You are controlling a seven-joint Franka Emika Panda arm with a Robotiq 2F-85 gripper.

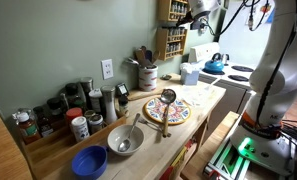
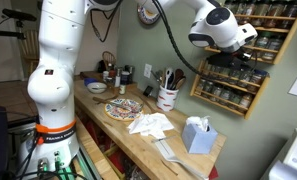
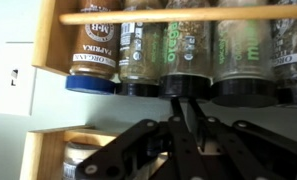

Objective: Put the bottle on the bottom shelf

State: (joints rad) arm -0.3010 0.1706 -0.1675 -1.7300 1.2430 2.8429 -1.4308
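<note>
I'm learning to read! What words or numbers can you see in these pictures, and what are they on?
"PAPRIKA": upside down on the blue-capped jar, wrist view.
"OREGANO": green letters, probably, on a dark-capped jar, wrist view.
Other jar labels in the wrist view: too blurred to read.
Labels on the counter bottles and on the jars in the spice rack, exterior views: too small to read.

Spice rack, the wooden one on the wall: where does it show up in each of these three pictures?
In an exterior view: the spice rack hangs at top centre, above the far end of the counter.
In an exterior view: it fills the upper right.
Wrist view: it is close up, with its left wall at the left.
Shared landmark: the claw, just in front of the rack.
</note>
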